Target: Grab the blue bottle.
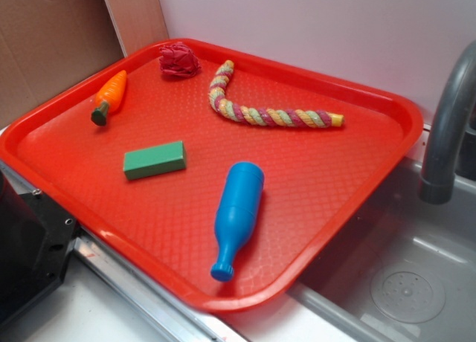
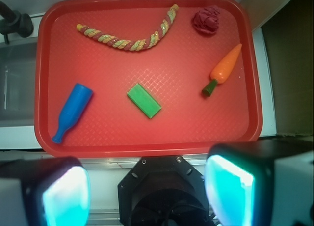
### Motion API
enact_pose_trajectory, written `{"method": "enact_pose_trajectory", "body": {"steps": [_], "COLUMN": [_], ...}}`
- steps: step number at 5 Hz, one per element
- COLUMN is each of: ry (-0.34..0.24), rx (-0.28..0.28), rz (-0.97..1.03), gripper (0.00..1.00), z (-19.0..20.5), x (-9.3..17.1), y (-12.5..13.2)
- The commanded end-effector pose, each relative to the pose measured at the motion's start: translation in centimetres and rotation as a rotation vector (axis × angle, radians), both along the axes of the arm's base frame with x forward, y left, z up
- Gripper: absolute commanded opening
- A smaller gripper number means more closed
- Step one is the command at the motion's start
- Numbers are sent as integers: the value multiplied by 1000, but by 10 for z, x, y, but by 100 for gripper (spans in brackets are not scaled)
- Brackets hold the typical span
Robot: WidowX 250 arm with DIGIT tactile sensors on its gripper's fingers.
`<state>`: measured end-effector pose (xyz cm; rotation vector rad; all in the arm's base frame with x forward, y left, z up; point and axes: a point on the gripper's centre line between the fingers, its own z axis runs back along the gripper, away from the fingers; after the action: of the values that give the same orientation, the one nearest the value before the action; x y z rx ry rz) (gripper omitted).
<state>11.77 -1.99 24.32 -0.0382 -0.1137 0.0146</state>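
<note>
The blue bottle [image 1: 238, 215] lies on its side on the red tray [image 1: 357, 97], its neck toward the tray's near edge. In the wrist view the bottle [image 2: 73, 112] lies at the tray's lower left, neck pointing down-left. My gripper [image 2: 147, 191] hangs high above the robot base, short of the tray, with nothing between its jaws. The jaws stand wide apart, with cyan pads [image 2: 66, 196] at the bottom of the wrist view. The gripper itself does not show in the exterior view.
On the tray lie a green block [image 1: 154, 160], a toy carrot [image 1: 110, 95], a braided rope [image 1: 260, 111] and a dark red ball [image 1: 178, 59]. A grey sink [image 1: 401, 282] with a faucet [image 1: 446, 126] is to the right. The robot base [image 2: 164, 191] is below the gripper.
</note>
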Motion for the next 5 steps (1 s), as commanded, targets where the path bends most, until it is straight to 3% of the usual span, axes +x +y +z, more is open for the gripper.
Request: {"method": "enact_pose_trajectory", "body": {"steps": [1, 2, 3, 4, 5], "ry": [0, 5, 25, 93, 139], "rx": [0, 7, -33, -54, -56], "rz": [0, 59, 119, 264, 78], "gripper": [100, 100, 100, 100, 100], "z": [0, 9, 11, -8, -29], "x": [0, 50, 91, 96, 74], "y": [0, 2, 5, -38, -89]}}
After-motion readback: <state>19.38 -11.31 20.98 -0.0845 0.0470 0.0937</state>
